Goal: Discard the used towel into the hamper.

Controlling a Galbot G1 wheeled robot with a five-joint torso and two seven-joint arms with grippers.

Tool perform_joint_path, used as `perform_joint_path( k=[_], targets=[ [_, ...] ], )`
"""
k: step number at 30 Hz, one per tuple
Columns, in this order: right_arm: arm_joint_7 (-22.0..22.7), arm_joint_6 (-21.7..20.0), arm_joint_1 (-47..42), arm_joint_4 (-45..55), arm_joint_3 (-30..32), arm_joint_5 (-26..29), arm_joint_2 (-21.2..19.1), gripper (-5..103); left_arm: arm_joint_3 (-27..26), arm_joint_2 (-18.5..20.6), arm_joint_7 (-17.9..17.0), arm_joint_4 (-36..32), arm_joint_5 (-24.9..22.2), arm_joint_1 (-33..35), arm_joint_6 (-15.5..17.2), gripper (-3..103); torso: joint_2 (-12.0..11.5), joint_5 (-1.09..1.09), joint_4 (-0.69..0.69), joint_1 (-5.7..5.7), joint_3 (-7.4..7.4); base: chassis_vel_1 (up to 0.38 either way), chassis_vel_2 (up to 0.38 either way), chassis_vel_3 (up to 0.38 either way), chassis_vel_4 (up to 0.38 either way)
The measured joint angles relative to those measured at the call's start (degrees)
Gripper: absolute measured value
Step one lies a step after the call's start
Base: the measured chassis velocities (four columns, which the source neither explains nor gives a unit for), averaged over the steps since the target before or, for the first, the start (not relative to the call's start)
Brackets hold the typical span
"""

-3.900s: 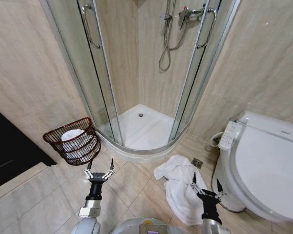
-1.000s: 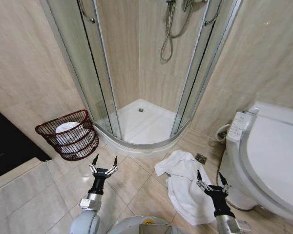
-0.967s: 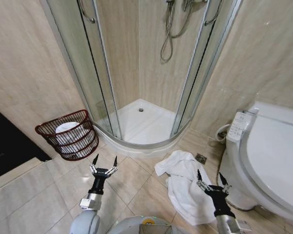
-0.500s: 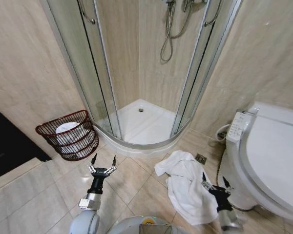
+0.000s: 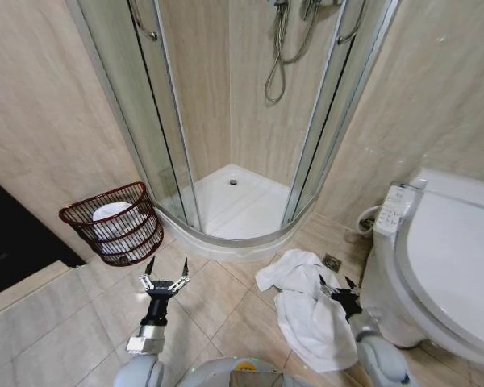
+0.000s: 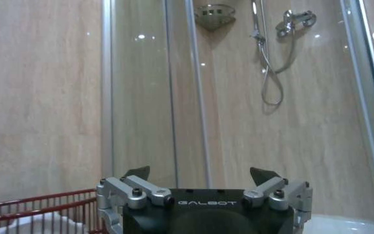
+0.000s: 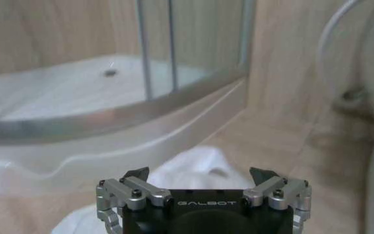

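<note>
A: Towel (image 5: 310,310): white, crumpled, one item. Location?

B: On the tiled floor (image 5: 218,310), between the curved shower base (image 5: 234,211) and the toilet (image 5: 440,266). From the right wrist, a white fold of it (image 7: 194,170) lies just past the fingertips, in front of the shower's raised rim.

A: Hamper (image 5: 117,226)?

B: Dark reddish-brown slatted basket, upright on the floor by the left wall, close beside the shower's glass door (image 5: 157,121). White cloth already inside. Its rim (image 6: 41,207) shows low in the left wrist view. Well apart from the towel.

A: Right gripper (image 5: 340,291)?

B: Low over the towel's toilet-side edge, jaws apart, nothing between them. Whether a fingertip touches the cloth cannot be told.

A: Left gripper (image 5: 164,272)?

B: Held above the floor tiles just in front of the hamper, pointing toward the shower. Jaws apart and empty.

A: Other fixtures?

B: Shower hose (image 5: 276,60) hanging on the back wall; toilet control panel (image 5: 391,211) on the near side of the seat; small floor drain (image 5: 332,262) just beyond the towel.
</note>
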Motion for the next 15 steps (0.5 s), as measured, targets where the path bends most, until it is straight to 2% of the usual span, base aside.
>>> perform_joint_path(
  k=[4,9,11,15],
  targets=[
    [-4.22,-4.93,3.89,-4.44,-1.45,1.88,-2.00,100,-0.21,-0.90,-1.68,-0.15,-0.05,0.10,-0.34,100,0.02,-0.01,-0.01,0.00,0.02,0.000,0.000,0.000,0.000],
    [-6.07,-6.73,7.66,-8.67,-2.31,1.91,-2.62,100,-0.41,-1.40,-1.98,-0.57,-0.12,0.17,-0.34,100,0.03,0.00,0.00,0.00,0.03,0.000,0.000,0.000,0.000],
    [-7.35,-9.85,10.38,-11.06,-2.95,3.16,-3.08,100,-0.71,-2.03,-2.03,-0.74,-0.27,0.23,-0.16,100,0.05,-0.01,0.00,0.00,0.04,0.000,0.000,0.000,0.000],
    [-9.16,-11.23,12.24,-13.21,-3.54,3.54,-3.31,100,-0.85,-2.28,-2.35,-0.80,-0.45,0.27,0.19,100,0.06,-0.01,0.00,0.00,0.05,0.000,0.000,0.000,0.000]
  ],
)
